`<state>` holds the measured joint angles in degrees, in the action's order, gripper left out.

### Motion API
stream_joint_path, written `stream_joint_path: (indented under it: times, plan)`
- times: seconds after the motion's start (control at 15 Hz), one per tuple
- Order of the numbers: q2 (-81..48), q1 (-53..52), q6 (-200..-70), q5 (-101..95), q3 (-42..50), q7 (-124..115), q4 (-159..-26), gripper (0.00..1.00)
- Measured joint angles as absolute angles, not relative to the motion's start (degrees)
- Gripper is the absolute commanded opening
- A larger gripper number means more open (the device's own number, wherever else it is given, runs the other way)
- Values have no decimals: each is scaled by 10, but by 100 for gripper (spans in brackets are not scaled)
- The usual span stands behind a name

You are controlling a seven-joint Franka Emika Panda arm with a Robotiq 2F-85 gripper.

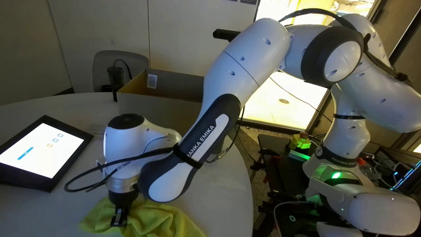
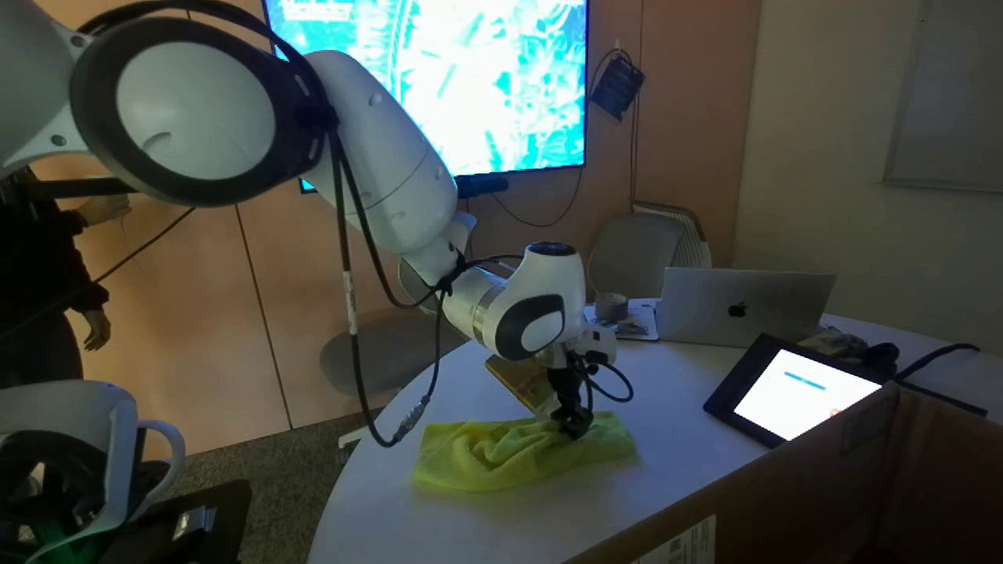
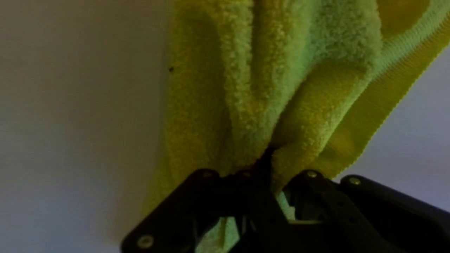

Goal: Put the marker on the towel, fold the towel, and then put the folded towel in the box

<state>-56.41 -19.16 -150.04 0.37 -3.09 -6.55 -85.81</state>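
Note:
The yellow-green towel [image 1: 164,219] lies rumpled on the round table, with folds bunched along its middle in an exterior view [image 2: 501,462]. My gripper [image 1: 119,221] points down into the cloth. In the wrist view, the towel [image 3: 200,116] runs in gathered folds to the gripper [image 3: 272,175], whose jaws are shut with cloth pinched between them. The fingertips are partly buried in the fabric. The marker is hidden or out of view. The brown cardboard box [image 1: 174,82] stands open-topped behind the arm, and an exterior view shows its near wall [image 2: 783,486] at the bottom right.
A dark-framed tablet [image 1: 46,151] stands on the table near the towel. A silver laptop [image 2: 744,305] and a grey tape roll [image 2: 611,307] sit farther along. The table's curved edge [image 1: 251,204] runs beside the towel. A person [image 2: 47,298] stands at the far left.

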Motion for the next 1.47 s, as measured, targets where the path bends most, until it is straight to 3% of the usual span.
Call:
stream_joint_path:
  times: [0.07,0.2,0.73,0.87,1.47]
  plan:
    - [-564,-192,-1500,-4,-16,-75,-857,14]
    - [-564,-193,-1500,-22,14,-96,-856,35]
    - [-558,-195,-1498,-59,48,-126,-858,96]
    - [-549,-200,-1498,-63,46,-126,-863,100]
    - [-485,-207,-1410,-65,-13,-98,-957,100]
